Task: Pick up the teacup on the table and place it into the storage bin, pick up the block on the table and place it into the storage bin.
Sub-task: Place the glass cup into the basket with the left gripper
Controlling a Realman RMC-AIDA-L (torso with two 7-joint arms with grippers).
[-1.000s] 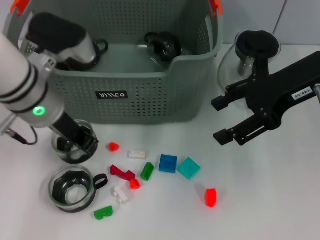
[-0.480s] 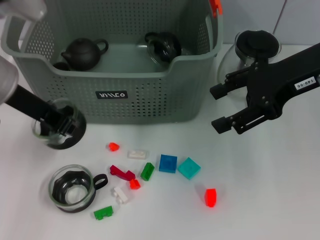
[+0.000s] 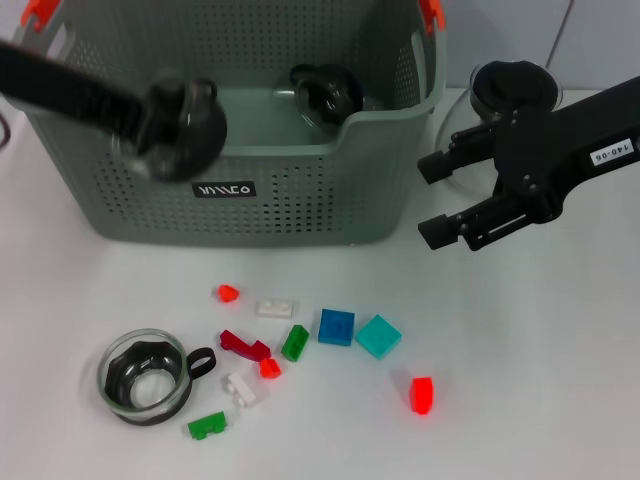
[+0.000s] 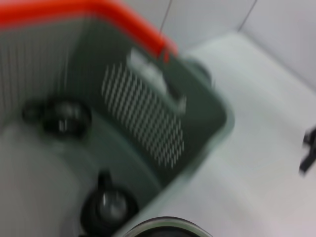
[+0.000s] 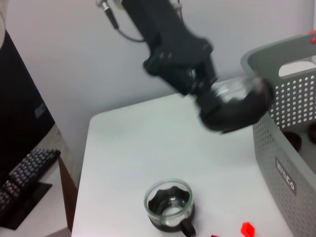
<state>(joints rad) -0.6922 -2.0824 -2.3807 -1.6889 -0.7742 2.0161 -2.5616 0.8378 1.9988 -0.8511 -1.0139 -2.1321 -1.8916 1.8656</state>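
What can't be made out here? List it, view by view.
- Head view: the teacup in the left gripper is motion-blurred, and it covers the dark teapot in the storage bin.
- Head view: the right gripper hides part of the glass pot.
- Left wrist view: blurred; the dark items in the bin can't be identified.
- Right wrist view: the blocks are cut off at the edge.
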